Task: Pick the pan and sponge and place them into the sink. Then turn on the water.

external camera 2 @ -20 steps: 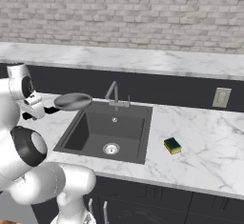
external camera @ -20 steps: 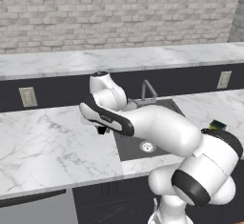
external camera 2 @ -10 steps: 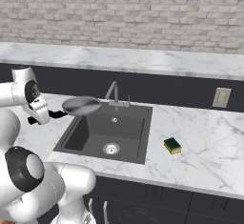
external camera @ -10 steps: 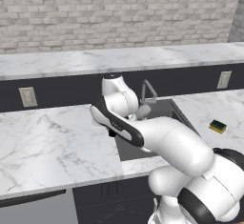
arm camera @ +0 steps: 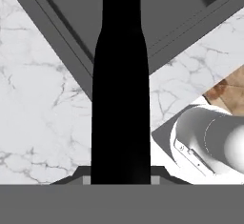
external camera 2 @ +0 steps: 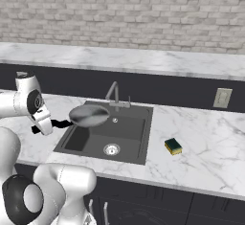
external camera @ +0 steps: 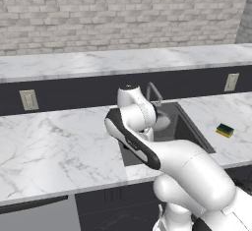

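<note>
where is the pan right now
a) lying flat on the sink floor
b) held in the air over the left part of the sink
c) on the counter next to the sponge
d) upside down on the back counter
b, the gripper holds the pan by its black handle, and the pan hangs above the left part of the sink, while the sponge sits on the counter to the right.

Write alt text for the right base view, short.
The white arm's gripper holds the pan by its black handle, level above the left part of the sink. The sponge lies on the marble counter right of the sink; no water runs from the faucet.
</note>
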You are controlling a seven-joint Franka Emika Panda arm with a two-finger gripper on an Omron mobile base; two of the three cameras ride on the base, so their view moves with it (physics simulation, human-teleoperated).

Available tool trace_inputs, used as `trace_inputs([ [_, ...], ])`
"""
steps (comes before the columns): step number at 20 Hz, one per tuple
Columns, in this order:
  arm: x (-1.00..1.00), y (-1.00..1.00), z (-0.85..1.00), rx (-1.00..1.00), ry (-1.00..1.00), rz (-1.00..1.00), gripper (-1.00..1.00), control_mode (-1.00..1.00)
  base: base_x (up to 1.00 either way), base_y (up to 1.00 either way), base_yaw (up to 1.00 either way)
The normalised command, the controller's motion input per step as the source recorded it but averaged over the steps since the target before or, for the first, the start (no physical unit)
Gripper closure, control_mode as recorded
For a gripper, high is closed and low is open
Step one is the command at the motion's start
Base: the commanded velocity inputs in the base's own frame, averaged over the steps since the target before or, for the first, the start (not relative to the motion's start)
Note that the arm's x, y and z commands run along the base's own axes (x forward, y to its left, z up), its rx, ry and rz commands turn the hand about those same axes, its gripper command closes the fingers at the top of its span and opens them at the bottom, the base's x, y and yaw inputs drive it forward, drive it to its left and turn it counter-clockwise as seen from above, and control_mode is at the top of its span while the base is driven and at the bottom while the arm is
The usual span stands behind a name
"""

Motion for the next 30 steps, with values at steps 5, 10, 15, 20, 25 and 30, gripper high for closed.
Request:
trace_inputs([
  [5, -0.07, -0.34, -0.07, 0.01, 0.02, -0.05, 1.0, -1.0, 0.0, 0.0, 0.0],
  [10, 0.15, -0.2, 0.0, 0.03, 0.03, 0.0, 1.0, -1.0, 0.0, 0.0, 0.0],
  [15, 0.2, -0.08, -0.07, 0.0, 0.01, 0.01, 1.0, -1.0, 0.0, 0.0, 0.0],
  [20, 0.1, -0.22, -0.15, 0.0, 0.01, -0.01, 1.0, -1.0, 0.0, 0.0, 0.0],
  [25, 0.07, -0.27, -0.13, 0.0, 0.06, -0.04, 1.0, -1.0, 0.0, 0.0, 0.0],
  [30, 0.1, -0.22, -0.15, 0.01, 0.06, -0.04, 1.0, -1.0, 0.0, 0.0, 0.0],
])
